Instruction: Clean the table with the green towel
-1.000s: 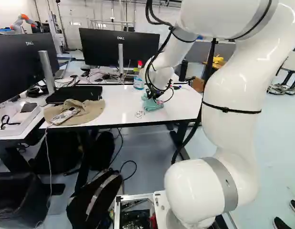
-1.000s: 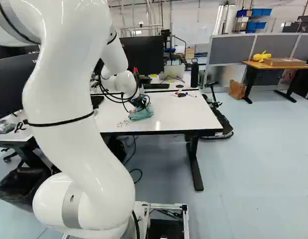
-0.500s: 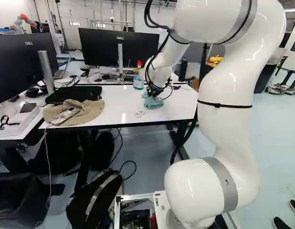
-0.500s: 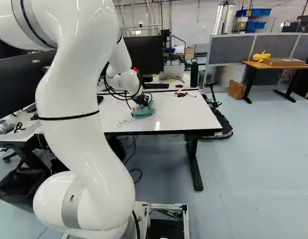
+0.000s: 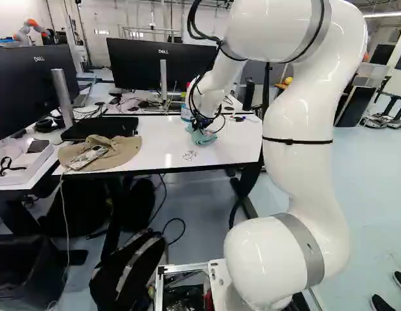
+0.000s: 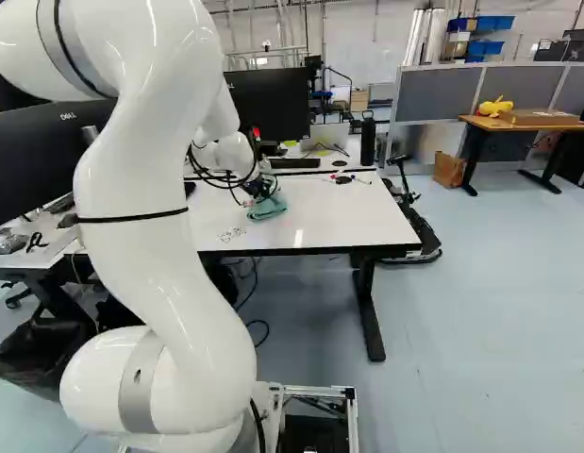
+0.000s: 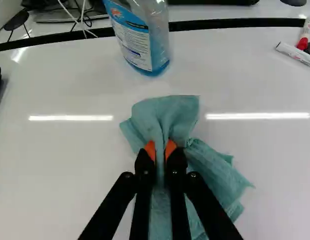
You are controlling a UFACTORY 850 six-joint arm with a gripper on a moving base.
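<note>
At the far end of my arm in the left base view, the gripper is low over the white table. The wrist view has the gripper shut on a bunched fold of the green towel, pinched between the orange pads. The towel's loose parts spread on the tabletop ahead of and beside the fingers. In the right base view the towel shows under the gripper. Black scribbled marks are on the table nearer to the base than the towel.
A spray bottle of blue liquid stands just ahead of the towel. Markers lie farther off to one side. A tan cap, a black laptop and monitors are left and behind. Another robot stands far back.
My arm has swung left and a little away from the base, toward the bottle. The towel has moved with the gripper, and its shape has shifted.
</note>
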